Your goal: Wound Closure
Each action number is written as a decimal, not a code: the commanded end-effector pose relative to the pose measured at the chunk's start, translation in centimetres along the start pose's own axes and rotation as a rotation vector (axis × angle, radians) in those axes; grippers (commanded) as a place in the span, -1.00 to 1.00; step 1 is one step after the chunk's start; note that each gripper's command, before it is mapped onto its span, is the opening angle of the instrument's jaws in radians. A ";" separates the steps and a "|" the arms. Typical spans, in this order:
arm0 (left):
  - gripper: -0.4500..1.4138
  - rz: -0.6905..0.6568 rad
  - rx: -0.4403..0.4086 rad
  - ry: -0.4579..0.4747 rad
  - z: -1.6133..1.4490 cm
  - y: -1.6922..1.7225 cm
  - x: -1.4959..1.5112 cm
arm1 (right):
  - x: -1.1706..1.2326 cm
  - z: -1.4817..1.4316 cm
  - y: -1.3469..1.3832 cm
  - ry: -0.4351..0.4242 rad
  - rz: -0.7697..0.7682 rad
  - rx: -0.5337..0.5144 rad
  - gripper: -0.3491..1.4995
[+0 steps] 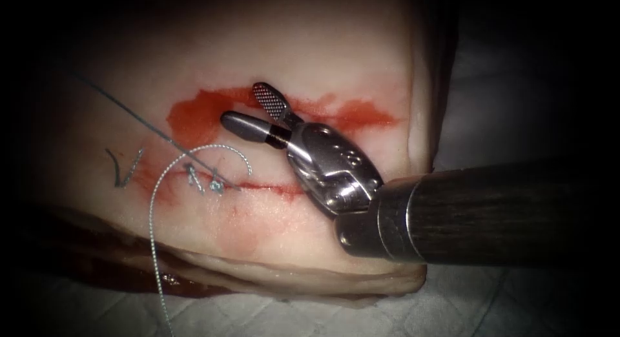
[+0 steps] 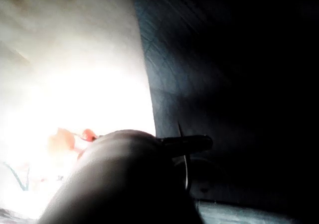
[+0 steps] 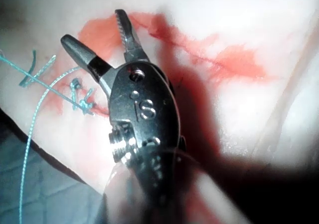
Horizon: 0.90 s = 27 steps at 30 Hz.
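Tissue (image 1: 310,59): pale, glossy slab on a quilted pad (image 1: 258,317). The cut (image 1: 271,190) is a thin red line running 9-to-3 just below centre. A broad smear of red fluid (image 1: 194,114) lies above it, from 10 to 2 o'clock.

Two small knots (image 1: 216,185) sit on the cut at about 8 o'clock of centre. Braided pale thread (image 1: 152,234) arcs over them and drops off the tissue edge toward 7 o'clock. A thin dark strand (image 1: 129,114) runs straight from the knots out toward 10 o'clock. Short cut ends (image 1: 123,169) lie flat on the tissue at 9 o'clock of the knots.

Right pincer (image 1: 244,106): shaft enters from 4 o'clock, wrist bent, tip pointing to 10 o'clock. It is over the smear, above the cut. Jaws spread wide, gripping nothing. One jaw shows its cross-hatched face, the other a smooth rounded back. Polished steel body, dark shaft.

Left pincer (image 2: 197,143): seen in silhouette in the left wrist view, off the tissue edge over dark cloth. It is clamped on the needle (image 2: 186,169), a thin dark curved sliver. The needle is clear of the tissue; can't tell where along its curve the grip falls.
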 end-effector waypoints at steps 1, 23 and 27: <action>-1.00 0.007 0.001 0.001 0.04 0.04 -0.02 | 0.05 0.08 0.02 0.000 0.001 -0.008 0.53; -1.00 0.001 -0.346 0.054 0.08 1.74 0.65 | 0.00 -0.03 -0.07 0.004 0.003 -0.022 0.44; -1.00 -0.030 -0.333 0.070 0.14 1.75 0.74 | 0.01 -0.02 -0.08 0.006 0.002 -0.028 0.33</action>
